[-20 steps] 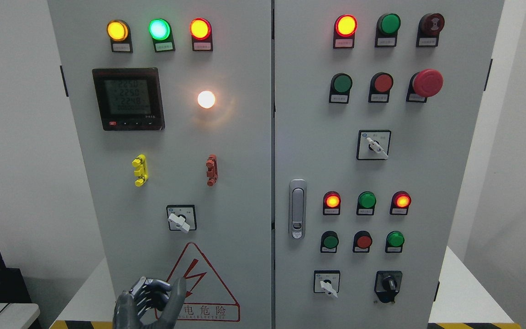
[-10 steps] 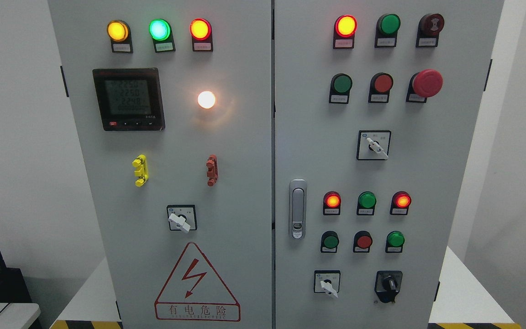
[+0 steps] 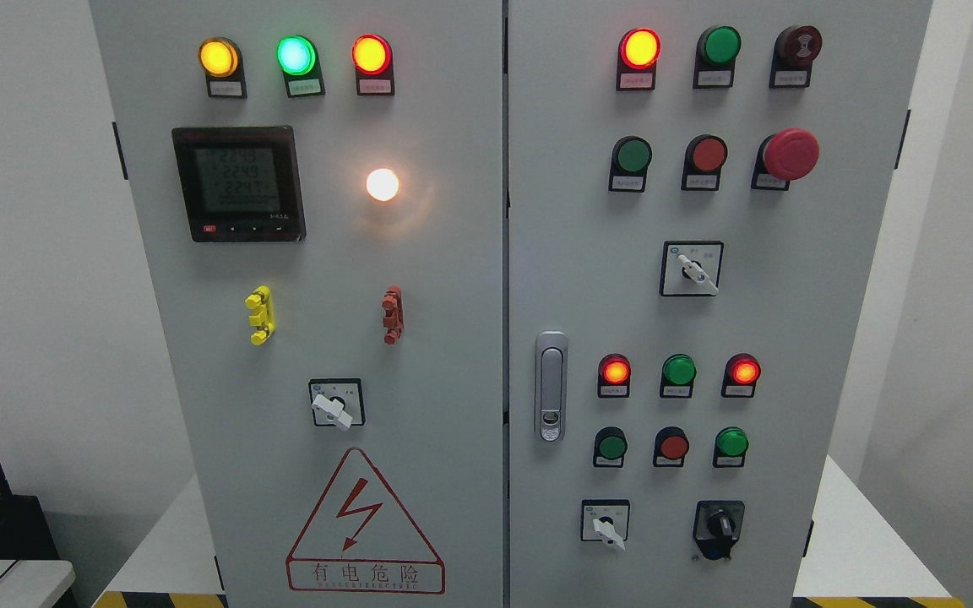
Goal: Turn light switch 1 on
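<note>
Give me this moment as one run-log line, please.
hands: none in view | white lamp: lit | left-door rotary switch: lever pointing lower right | cabinet: doors closed

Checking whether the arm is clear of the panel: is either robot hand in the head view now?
No. Only the cabinet front shows, with the white lamp lit and the warning triangle unobstructed.

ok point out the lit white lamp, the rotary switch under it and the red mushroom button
lit white lamp [image 3: 382, 184], head view, middle of the glowing lens
rotary switch [image 3: 334, 405], head view, its white handle
red mushroom button [image 3: 791, 153], head view, middle of the red cap
</note>
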`<action>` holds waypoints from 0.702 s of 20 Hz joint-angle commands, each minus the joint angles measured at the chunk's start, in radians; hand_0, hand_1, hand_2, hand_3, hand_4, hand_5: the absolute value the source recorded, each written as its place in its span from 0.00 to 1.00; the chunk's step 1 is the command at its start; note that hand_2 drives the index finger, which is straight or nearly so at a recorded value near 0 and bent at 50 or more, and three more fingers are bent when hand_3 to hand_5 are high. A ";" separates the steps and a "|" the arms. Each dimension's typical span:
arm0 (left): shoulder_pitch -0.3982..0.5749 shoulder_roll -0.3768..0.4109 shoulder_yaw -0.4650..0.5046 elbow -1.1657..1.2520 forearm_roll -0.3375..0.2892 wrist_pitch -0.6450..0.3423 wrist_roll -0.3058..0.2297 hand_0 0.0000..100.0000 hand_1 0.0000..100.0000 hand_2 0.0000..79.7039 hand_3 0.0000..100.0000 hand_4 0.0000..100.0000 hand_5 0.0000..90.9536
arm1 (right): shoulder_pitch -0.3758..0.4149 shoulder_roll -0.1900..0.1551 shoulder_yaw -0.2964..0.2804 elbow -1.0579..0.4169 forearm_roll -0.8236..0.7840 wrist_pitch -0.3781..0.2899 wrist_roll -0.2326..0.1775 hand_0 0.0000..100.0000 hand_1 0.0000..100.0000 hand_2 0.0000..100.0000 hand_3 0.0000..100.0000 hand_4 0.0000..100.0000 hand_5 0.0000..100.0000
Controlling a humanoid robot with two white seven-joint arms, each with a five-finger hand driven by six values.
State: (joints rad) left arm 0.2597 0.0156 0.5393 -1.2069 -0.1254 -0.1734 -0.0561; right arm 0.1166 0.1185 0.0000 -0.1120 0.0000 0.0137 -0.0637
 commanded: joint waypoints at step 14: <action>-0.059 0.066 -0.348 1.035 -0.011 0.041 -0.096 0.23 0.23 0.00 0.00 0.00 0.00 | 0.000 0.001 0.017 0.000 -0.025 0.000 -0.001 0.12 0.39 0.00 0.00 0.00 0.00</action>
State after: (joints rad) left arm 0.2377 0.0664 0.4432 -0.5688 -0.1345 -0.1514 -0.1466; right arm 0.1166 0.1184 0.0000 -0.1120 0.0000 0.0137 -0.0643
